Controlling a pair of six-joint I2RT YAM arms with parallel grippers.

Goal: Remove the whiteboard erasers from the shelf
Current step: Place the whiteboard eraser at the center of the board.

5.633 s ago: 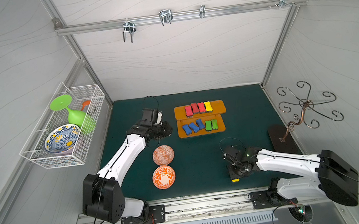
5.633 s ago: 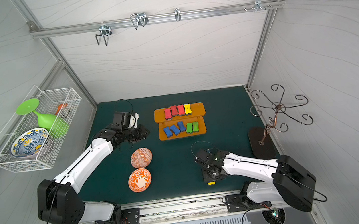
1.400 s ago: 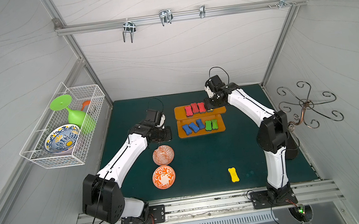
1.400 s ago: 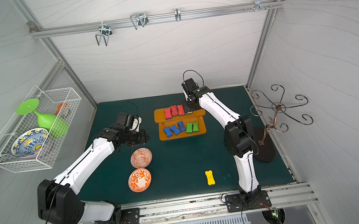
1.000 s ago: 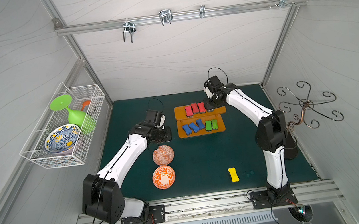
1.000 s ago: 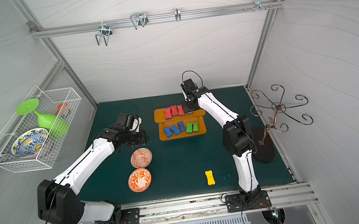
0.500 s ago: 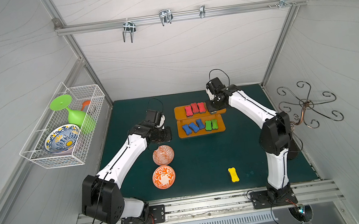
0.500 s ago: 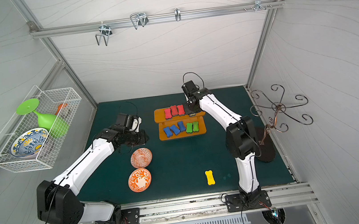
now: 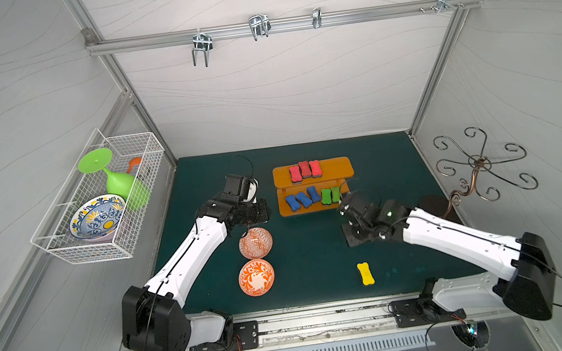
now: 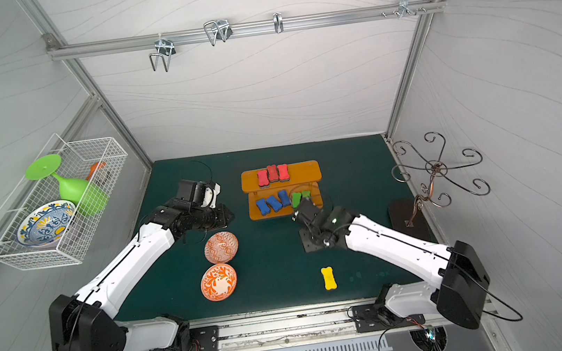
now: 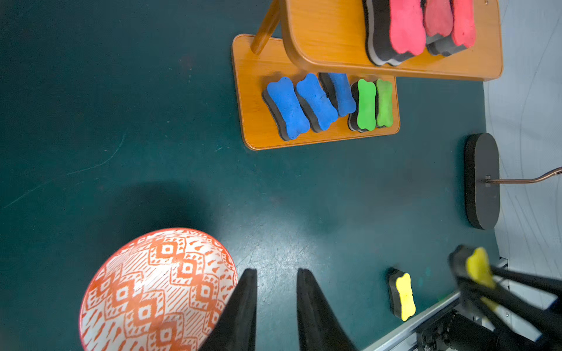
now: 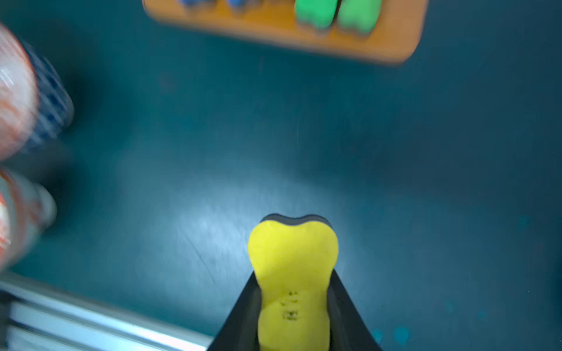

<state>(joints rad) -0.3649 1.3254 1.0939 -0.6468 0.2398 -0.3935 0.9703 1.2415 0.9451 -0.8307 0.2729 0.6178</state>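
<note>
Fingers (image 12: 240,319) of right gripper (image 12: 293,275) clamp a yellow eraser (image 12: 292,249), apparently clear of the shelf (image 9: 338,169); left gripper (image 11: 276,271) slightly parted, empty.

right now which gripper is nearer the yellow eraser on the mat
Right. The right gripper, gripping another yellow eraser, hangs between the shelf and mat eraser; the left gripper is farther, by a bowl.

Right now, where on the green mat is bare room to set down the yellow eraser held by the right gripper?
Bare mat lies between the shelf, the two orange bowls and the loose yellow eraser. Also the far right corner, behind the stand base. Crowded: around the bowls and left gripper.
</note>
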